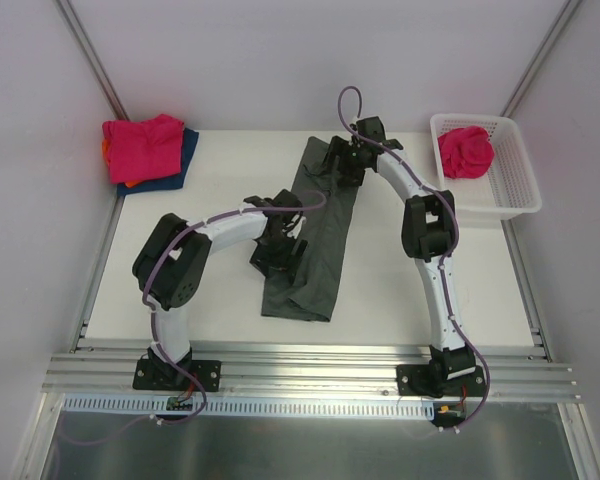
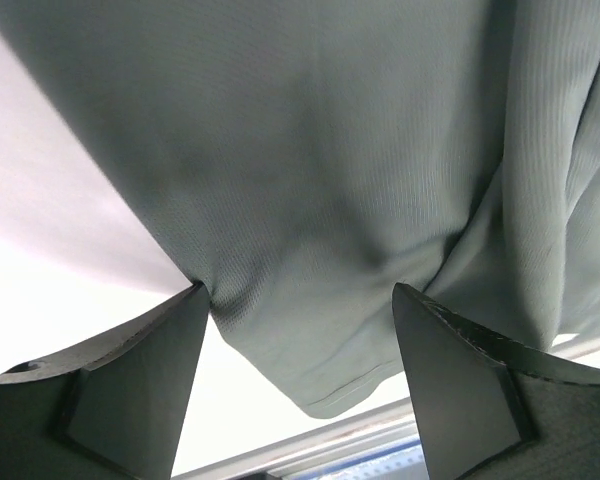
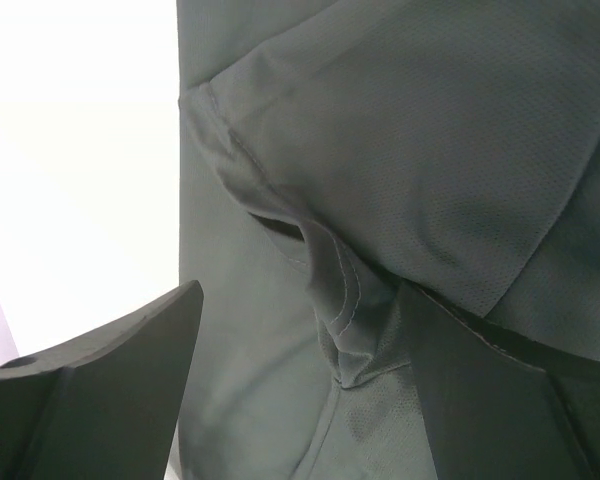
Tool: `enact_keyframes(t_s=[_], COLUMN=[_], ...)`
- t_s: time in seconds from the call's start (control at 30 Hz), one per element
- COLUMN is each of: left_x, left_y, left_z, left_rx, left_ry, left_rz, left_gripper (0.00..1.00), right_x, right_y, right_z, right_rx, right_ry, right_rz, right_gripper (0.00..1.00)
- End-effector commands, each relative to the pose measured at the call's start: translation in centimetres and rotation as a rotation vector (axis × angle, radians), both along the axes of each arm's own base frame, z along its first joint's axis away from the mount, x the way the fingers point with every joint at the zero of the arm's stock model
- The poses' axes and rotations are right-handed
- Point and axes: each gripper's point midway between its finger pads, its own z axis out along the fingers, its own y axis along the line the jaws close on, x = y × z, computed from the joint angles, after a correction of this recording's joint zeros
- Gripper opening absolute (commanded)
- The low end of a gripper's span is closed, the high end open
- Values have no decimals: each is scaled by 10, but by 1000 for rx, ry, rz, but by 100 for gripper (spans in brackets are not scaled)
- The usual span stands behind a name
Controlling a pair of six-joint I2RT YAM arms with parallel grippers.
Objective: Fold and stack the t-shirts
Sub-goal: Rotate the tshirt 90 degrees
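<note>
Grey t-shirt [image 2: 330,150] beneath left end effector [image 2: 300,300].

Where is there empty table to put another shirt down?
Bare table shows on the left, between the folded stack and the dark grey shirt, and on the right, between that shirt and the basket, though the right arm crosses there. The middle is crowded: left gripper and right gripper are at that shirt.
</note>
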Motion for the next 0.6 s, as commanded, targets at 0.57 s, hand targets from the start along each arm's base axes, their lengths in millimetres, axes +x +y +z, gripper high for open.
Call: enact_keyframes(t_s=[0.57], left_x=[-38], left_y=[-6], left_z=[13], left_rx=[41], left_ry=[-50], left_rz=[-100], left_gripper=[88], right_x=[-3], right_y=[25], right_z=[34], right_rx=[-36], right_ry=[-114], right_rz=[70], right_gripper=[84])
